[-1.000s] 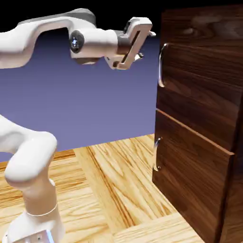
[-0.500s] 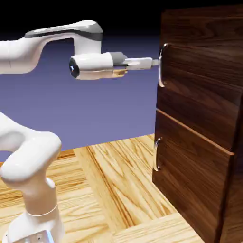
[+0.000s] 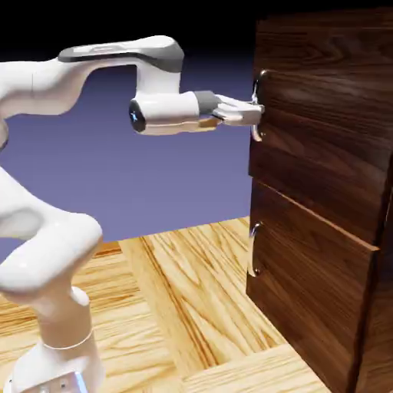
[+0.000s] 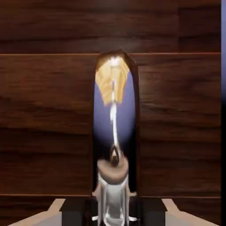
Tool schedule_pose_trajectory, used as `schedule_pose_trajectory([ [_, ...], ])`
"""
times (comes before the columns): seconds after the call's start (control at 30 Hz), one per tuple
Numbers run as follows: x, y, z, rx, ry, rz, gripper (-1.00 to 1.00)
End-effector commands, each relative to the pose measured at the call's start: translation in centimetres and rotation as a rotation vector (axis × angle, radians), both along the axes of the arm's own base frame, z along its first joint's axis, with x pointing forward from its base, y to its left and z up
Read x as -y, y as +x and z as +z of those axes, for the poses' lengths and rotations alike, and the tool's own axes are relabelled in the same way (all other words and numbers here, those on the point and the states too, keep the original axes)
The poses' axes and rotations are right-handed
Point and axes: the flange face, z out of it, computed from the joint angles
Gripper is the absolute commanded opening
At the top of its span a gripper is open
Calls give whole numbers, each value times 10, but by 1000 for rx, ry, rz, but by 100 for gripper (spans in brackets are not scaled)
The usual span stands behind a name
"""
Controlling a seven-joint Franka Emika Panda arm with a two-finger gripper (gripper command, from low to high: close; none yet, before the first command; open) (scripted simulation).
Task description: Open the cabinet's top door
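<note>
I have the gripper [image 3: 257,114] closed on the curved silver handle [image 4: 114,128], the bar running between my two fingertips in the hand view. The top door [image 3: 321,130] is right in front of the fingers, its dark wood filling most of what the hand camera sees, and the rest of the cabinet [image 3: 372,307] carries on below and beyond it. The lower door [image 3: 307,284] sits beneath my grip, with its own handle [image 3: 254,249] well under the hand. I judge the grasp is made and the pull is the step in hand; the door looks nearly closed, though I can't tell whether it has cracked open. Next I should draw the hand back from the cabinet, gently, letting the wrist turn with the door's swing. If I drag too straight, I expect the smooth bar could slip or twist between the fingers.
</note>
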Motion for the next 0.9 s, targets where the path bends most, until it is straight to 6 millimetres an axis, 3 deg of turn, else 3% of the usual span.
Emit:
schedule_pose_trajectory([
  [0.0, 3, -7, 0, 0, 1, 20, -100],
  [0.33, 47, -75, 0, 0, 1, 230, -100],
  [0.87, 135, -157, 0, 0, 1, 539, -100],
])
